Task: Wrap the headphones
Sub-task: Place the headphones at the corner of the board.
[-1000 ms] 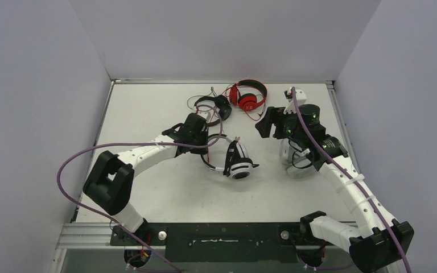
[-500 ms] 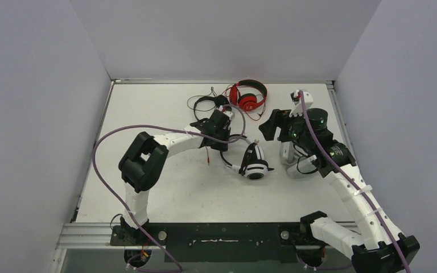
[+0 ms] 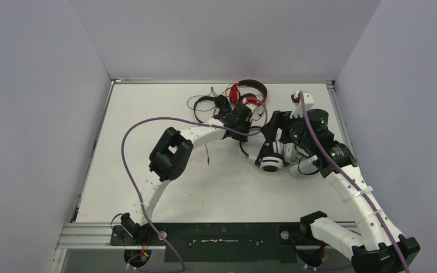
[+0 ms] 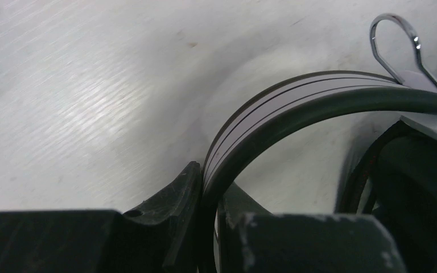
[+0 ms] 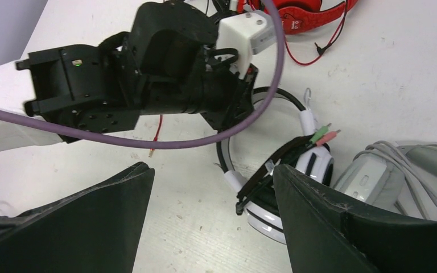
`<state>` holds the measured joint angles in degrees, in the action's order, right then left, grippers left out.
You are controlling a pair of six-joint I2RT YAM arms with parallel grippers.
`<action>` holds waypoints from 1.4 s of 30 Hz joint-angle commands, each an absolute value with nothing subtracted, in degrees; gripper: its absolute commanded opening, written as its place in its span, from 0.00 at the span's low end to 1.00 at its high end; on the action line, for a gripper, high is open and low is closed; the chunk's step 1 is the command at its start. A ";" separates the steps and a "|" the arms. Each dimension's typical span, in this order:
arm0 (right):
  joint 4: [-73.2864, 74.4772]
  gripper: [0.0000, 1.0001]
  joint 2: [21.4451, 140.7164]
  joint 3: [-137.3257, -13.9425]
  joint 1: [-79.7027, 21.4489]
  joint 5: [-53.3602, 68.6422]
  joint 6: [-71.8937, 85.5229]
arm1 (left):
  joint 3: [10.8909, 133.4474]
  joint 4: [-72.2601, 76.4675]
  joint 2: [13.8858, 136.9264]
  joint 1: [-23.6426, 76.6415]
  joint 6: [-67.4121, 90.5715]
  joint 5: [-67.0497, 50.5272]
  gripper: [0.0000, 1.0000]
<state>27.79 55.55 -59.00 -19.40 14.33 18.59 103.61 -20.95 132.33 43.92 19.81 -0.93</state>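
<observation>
Stretching from the near-left corner across the table (image 3: 148, 114), the left arm ends near the middle, its purple cable (image 3: 126, 153) arching out to the left. The all-black headphones (image 3: 206, 103) lie beside its wrist with their thin cable loose around them, and a thin red cable (image 3: 207, 153) lies on the table nearer the bases. The left gripper (image 4: 207, 210) is pinched narrow on the headband (image 4: 296, 96) of the white-and-black headphones (image 3: 270, 161), the band wedged between both fingers. The red headphones (image 3: 252, 95) rest at the far edge just behind that gripper. The white-and-black set sits right of centre, its earcups on the table, with green and pink plugs (image 5: 324, 136) lying by them. The right gripper (image 5: 210, 170) hangs over that set with its fingers spread wide, holding nothing. The light grey headphones (image 5: 387, 176) lie just right of the white-and-black pair, touching or nearly so, their cable bunched over them under the right arm.
</observation>
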 commanded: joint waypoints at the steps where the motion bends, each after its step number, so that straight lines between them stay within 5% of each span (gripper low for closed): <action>1: 27.16 0.78 53.61 -60.81 -18.73 13.49 17.90 | 115.41 -22.38 136.54 46.97 20.46 -3.48 0.00; 18: 27.00 0.78 49.85 -61.55 -18.37 10.27 18.90 | 134.78 -23.41 149.60 53.54 27.77 -7.53 0.00; 26: 24.26 0.79 43.86 -60.21 -18.37 6.13 21.18 | 129.58 -28.16 140.27 51.96 26.85 -0.95 0.31; 31: 21.24 0.80 40.43 -58.13 -18.36 5.12 22.53 | 118.33 -29.85 127.27 50.46 25.06 5.90 0.71; 33: 20.56 0.80 39.74 -57.67 -18.37 5.01 22.99 | 114.40 -31.38 122.27 49.59 25.51 6.48 0.96; 42: 19.94 0.80 39.47 -56.91 -18.37 5.17 23.94 | 96.83 -31.28 105.08 37.24 28.70 8.66 0.97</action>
